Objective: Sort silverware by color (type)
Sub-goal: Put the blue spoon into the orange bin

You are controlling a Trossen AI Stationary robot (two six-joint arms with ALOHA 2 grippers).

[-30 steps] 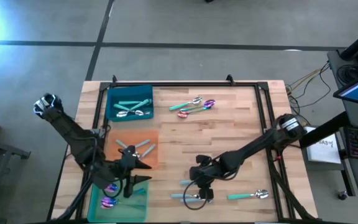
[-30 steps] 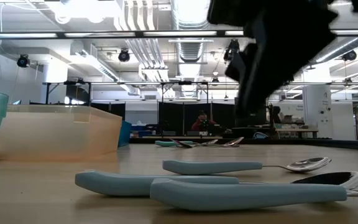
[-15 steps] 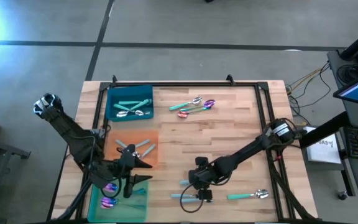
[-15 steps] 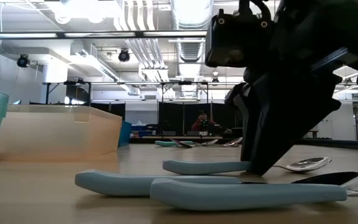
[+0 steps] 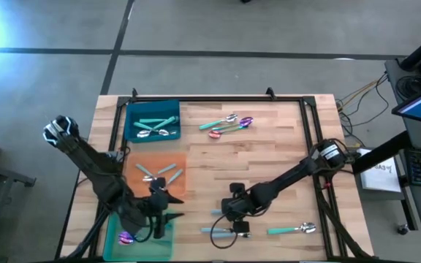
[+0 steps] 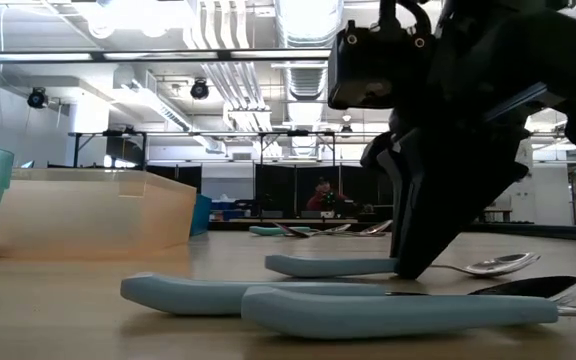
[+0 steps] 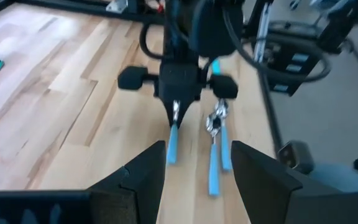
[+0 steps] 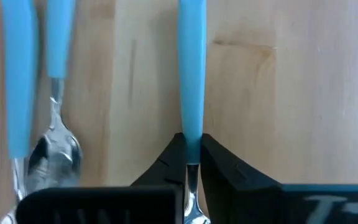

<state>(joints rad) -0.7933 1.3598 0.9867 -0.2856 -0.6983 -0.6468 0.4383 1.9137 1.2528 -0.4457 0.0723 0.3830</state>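
Observation:
My right gripper [image 5: 234, 214] stands near the table's front middle, shut on a pale-blue-handled silver spoon [image 6: 333, 266] that lies on the wood. Two more pale-blue spoons [image 8: 17, 81] lie side by side just nearer the front edge. My left gripper [image 5: 163, 210] hangs open over the right edge of the green tray [image 5: 143, 245], which holds purple-headed silverware [image 5: 126, 236]. In the left wrist view, nothing lies between the open fingers [image 7: 142, 177], and the right gripper with its spoon [image 7: 171, 142] shows beyond them. My right gripper pinches the spoon's blue handle [image 8: 191, 127] between its two fingers, at the end where the handle meets the metal neck. The fingers [image 6: 413, 240] point down from above and lie across the spoon. The spoon lies flat along the table, bowl [image 6: 493, 264] toward the right.
At the far left stands a blue tray [image 5: 152, 109] with teal-handled spoons. An orange tray [image 5: 177, 162] with pale-blue ones sits in front of it. Mixed silverware [image 5: 225, 124] lies at the far middle. A teal-handled spoon [image 5: 292, 229] lies near the front right.
My right gripper has come down onto the pale-blue spoon and shut on its handle; the spoon stays on the table. My left arm has shifted a little toward the table's near edge, still open.

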